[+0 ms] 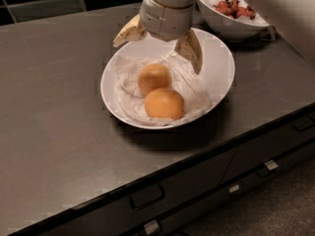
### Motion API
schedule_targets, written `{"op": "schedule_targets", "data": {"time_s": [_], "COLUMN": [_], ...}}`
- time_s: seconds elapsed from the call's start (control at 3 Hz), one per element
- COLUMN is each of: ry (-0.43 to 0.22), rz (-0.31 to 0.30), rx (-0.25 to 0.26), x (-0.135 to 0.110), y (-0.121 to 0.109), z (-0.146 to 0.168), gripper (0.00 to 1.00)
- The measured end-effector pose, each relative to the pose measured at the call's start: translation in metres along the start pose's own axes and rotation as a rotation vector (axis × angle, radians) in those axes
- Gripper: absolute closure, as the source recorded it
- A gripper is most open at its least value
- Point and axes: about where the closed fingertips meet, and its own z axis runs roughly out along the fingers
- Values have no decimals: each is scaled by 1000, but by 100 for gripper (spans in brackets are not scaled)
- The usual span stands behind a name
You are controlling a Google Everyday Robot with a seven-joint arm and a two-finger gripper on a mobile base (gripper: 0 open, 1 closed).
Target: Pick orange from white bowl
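The white bowl point(219, 68) sits on the dark counter, lined with crumpled white paper. Two round orange fruits lie in it. The paler, mottled orange point(154, 78) is the farther one; a deeper-orange fruit point(164, 103) lies in front of it, touching it. My gripper point(157, 45) hangs above the bowl's far half, over and just behind the orange, not touching it. Its two tan fingers are spread wide: one finger point(129, 31) over the bowl's far left rim, the other finger point(191, 50) over the paper to the right. It holds nothing.
A second white bowl with red strawberries point(231, 14) stands behind and to the right, close to the arm. The dark counter point(54, 107) stretches left and front. Drawers with handles point(146, 195) run below the front edge. A tiled wall is at the back.
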Motion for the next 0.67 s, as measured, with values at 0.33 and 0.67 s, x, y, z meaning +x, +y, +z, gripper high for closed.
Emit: {"op": "schedule_targets", "data": {"time_s": [0.33, 0.67], "ry": [1, 2], "rz": [-7, -14], "rx": [-8, 2], "x": [1, 6], "y": [1, 2], "z": [5, 11], "gripper": [1, 5]}}
